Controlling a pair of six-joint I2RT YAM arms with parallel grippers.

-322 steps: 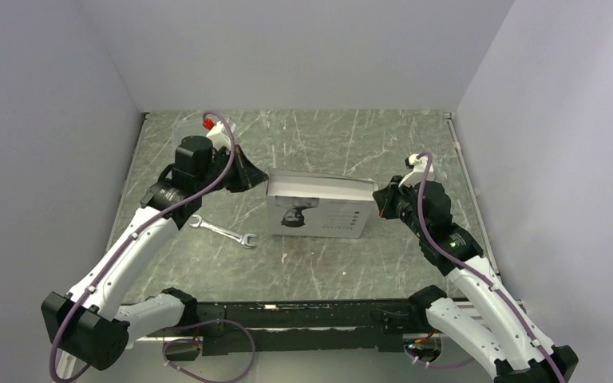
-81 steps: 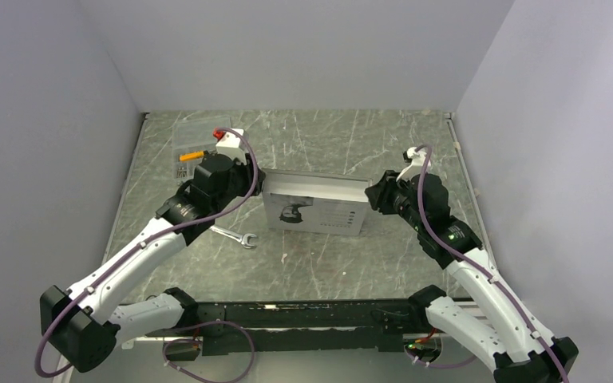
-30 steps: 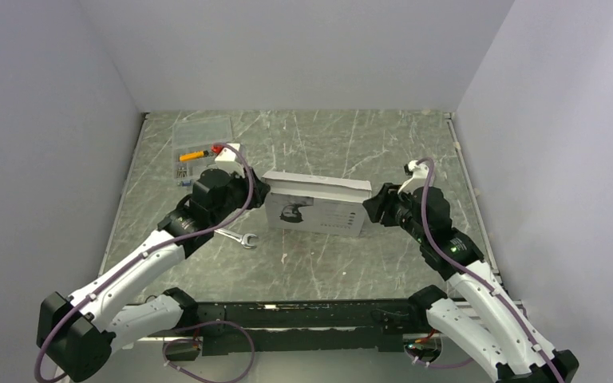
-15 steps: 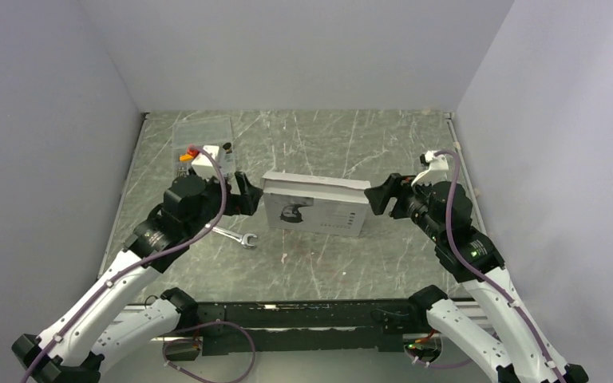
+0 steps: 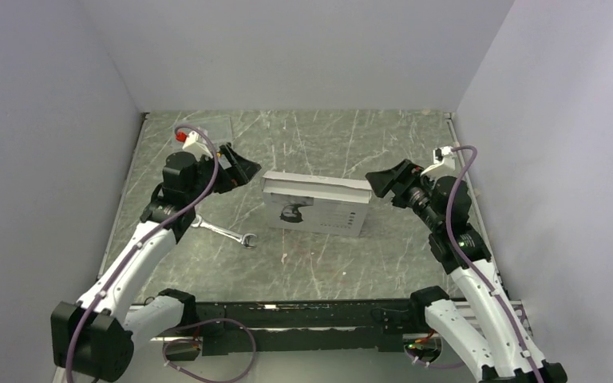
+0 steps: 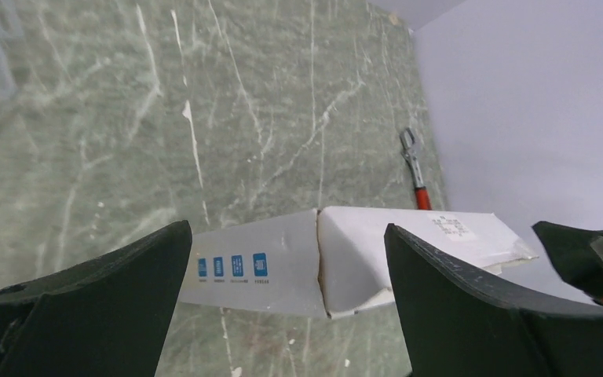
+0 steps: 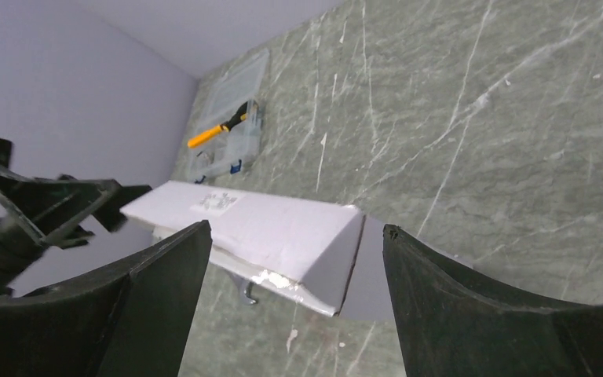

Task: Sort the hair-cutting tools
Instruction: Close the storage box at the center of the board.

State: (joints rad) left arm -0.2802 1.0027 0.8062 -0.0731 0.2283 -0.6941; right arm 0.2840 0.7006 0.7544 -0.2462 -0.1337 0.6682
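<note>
jaws both wide; white box (image 5: 316,214) lies between.

White links (image 5: 128,263), black joints (image 5: 179,171), purple cables (image 5: 450,219); left claw (image 5: 249,171) and right claw (image 5: 381,182) black.

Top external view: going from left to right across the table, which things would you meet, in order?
silver wrench → white box → right gripper

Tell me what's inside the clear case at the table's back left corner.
Inside the clear case an orange-handled tool with a black end is visible. The other compartments are too small to make out.
</note>
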